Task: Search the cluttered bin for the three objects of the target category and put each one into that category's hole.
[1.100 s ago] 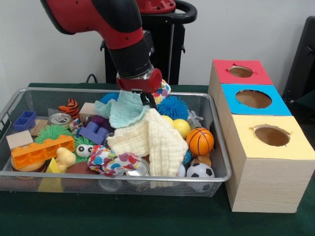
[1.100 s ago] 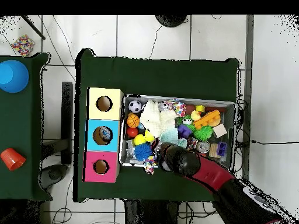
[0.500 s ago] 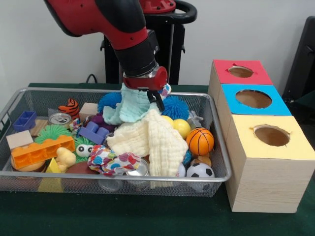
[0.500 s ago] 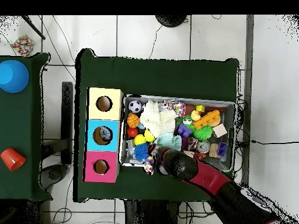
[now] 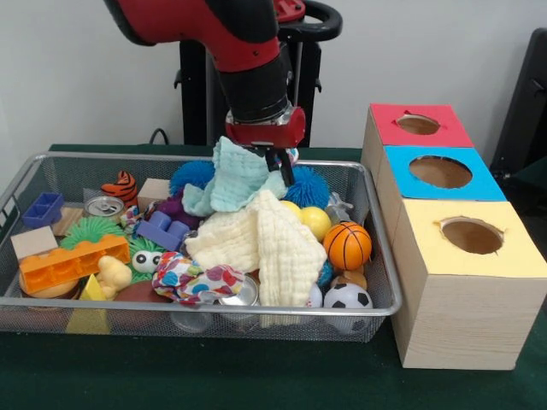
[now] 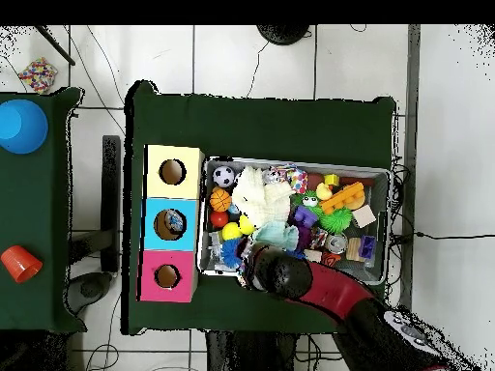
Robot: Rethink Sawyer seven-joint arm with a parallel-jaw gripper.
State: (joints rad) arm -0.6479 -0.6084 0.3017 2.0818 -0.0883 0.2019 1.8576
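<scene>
My gripper (image 5: 267, 162) hangs over the back middle of the wire bin (image 5: 17, 192), shut on a pale teal cloth (image 5: 235, 179) that still rests partly on the clutter. In the overhead view the arm's wrist (image 6: 281, 274) covers the gripper, and the teal cloth (image 6: 277, 234) shows just beyond it. A cream waffle cloth (image 5: 265, 239) lies heaped in the bin's middle. A patterned cloth (image 5: 195, 280) lies at the bin's front. The row of boxes stands right of the bin: red hole (image 5: 418, 125), blue hole (image 5: 440, 172), yellow hole (image 5: 471, 235).
The bin also holds a basketball (image 5: 347, 245), a soccer ball (image 5: 347, 296), a yellow ball (image 5: 314, 222), blue spiky balls (image 5: 304, 186), an orange brick (image 5: 73, 261), purple blocks (image 5: 162, 229), a can (image 5: 104, 207) and green fuzzy toys (image 5: 88, 229).
The gripper has moved slightly toward the boxes, with the teal cloth still partly on the pile. Everything else in the bin stays in place.
</scene>
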